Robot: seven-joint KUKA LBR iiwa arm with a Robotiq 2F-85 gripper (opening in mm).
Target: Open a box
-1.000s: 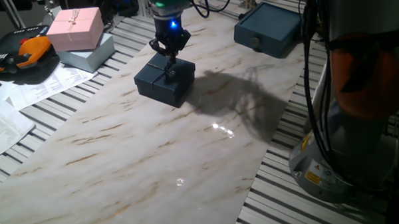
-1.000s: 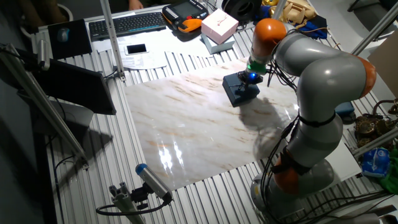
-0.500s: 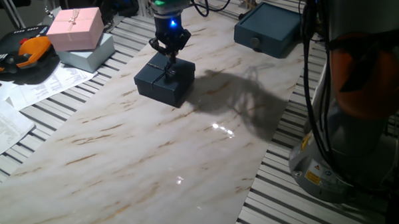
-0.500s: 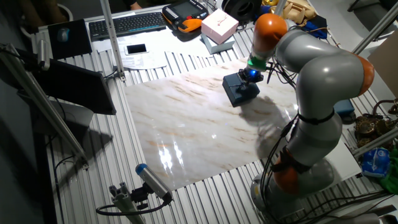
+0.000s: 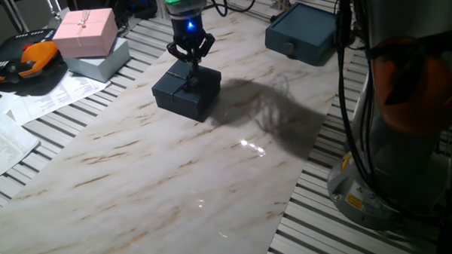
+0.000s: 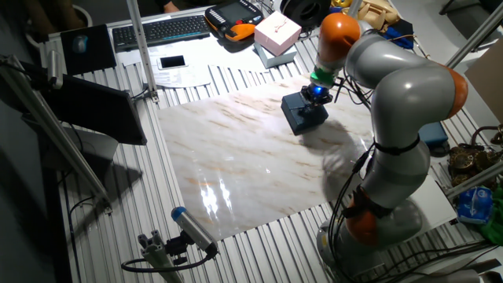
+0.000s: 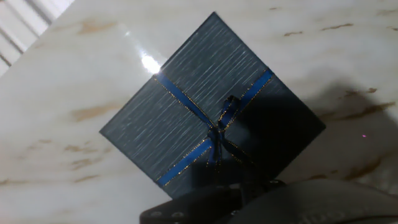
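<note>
I'm keeping the gripper (image 5: pixel 189 56) still just above the box (image 5: pixel 186 91); lid still on, box unmoved at the marble's far end; fingers shut together, holding nothing; no grasp yet.

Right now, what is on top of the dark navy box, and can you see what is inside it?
On the dark navy box, a thin ribbon bow crosses the shut lid. The gripper hovers just above it. The inside is hidden by the lid.

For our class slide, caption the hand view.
Closed navy gift box with crossed ribbon bow on marble tabletop.
</note>
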